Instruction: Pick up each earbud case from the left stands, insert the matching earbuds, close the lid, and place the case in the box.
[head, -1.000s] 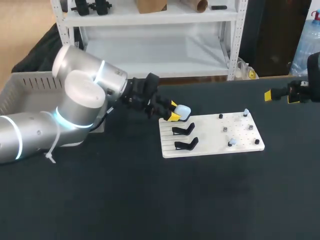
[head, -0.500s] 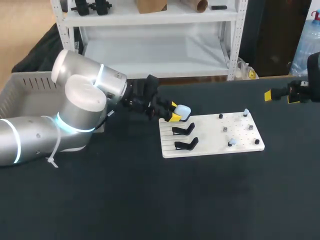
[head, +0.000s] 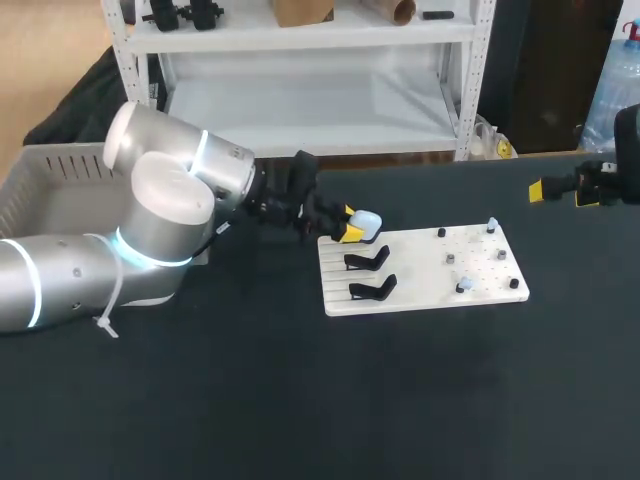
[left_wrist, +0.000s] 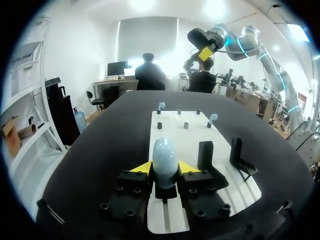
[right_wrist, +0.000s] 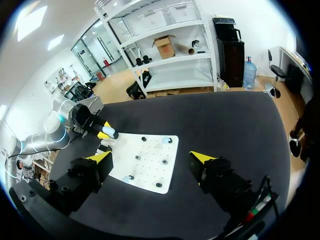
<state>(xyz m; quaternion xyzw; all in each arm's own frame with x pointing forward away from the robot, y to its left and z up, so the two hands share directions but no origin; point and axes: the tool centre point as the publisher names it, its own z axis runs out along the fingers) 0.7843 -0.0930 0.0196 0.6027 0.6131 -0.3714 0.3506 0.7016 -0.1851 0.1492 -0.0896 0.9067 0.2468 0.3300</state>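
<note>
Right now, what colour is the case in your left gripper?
Pale blue. The earbud case shows best in the left wrist view.

The earbud case is pale blue, smooth and round like an egg. The left gripper pinches it over the white board's corner. It looks shut, I think. Two black stands sit bare beside it. Two tiny blue earbuds stand on the board. The grey box sits far left.

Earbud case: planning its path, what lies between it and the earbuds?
In the left wrist view, only bare white board and small black pegs separate the earbud case from the earbuds.
</note>
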